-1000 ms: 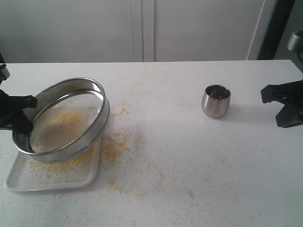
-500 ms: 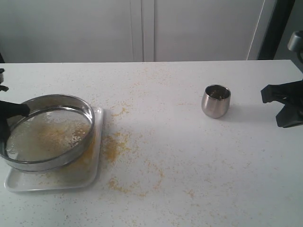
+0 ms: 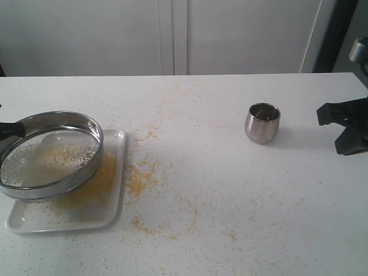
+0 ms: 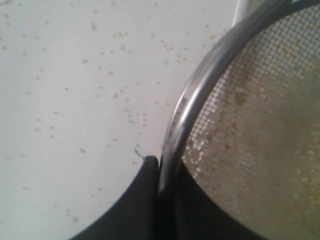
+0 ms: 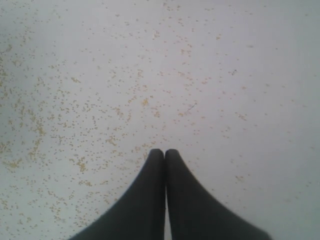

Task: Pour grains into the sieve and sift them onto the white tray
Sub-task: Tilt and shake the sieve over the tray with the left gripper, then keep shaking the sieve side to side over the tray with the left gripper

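Observation:
The round steel sieve (image 3: pixel 49 155) hangs nearly level over the left part of the white tray (image 3: pixel 114 213), pale grains (image 3: pixel 63 154) lying on its mesh. Yellow grains cover the tray under it. My left gripper (image 4: pixel 165 167) is shut on the sieve rim (image 4: pixel 200 92), one finger outside and one inside the mesh; in the exterior view only its dark tip (image 3: pixel 8 130) shows at the left edge. My right gripper (image 3: pixel 348 123) hovers at the far right, shut and holding nothing, its fingertips (image 5: pixel 165 155) pressed together above the grain-speckled table.
A small steel cup (image 3: pixel 263 122) stands upright right of centre. Spilled yellow grains (image 3: pixel 141 175) lie scattered on the white table beside the tray and towards the front. A pale wall rises behind the table's far edge.
The sieve has swung from a steep tilt to nearly level and shifted left over the tray, with my left gripper. More grains lie on the tray. The right arm is unmoved.

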`<move>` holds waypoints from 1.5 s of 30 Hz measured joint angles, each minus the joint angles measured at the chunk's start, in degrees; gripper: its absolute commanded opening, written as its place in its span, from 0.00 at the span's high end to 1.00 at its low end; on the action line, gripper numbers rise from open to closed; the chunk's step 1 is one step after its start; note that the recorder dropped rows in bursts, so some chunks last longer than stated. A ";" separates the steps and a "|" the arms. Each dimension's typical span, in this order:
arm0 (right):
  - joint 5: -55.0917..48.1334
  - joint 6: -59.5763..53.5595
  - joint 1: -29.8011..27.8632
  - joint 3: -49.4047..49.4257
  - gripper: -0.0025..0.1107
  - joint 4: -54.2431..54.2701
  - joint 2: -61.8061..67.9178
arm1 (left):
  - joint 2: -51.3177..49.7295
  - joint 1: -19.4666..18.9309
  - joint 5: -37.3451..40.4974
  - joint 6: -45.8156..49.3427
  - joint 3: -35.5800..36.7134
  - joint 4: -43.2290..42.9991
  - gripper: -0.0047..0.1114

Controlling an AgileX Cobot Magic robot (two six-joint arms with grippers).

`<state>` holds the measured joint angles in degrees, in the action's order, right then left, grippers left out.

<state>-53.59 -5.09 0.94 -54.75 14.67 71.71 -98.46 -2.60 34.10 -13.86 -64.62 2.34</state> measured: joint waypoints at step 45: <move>0.00 0.00 0.00 0.00 0.98 0.00 0.00 | 2.66 6.75 -3.17 18.84 2.78 10.66 0.96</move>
<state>-53.59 -5.09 0.94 -54.75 14.67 71.71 -95.80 4.15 30.93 4.98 -61.84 13.00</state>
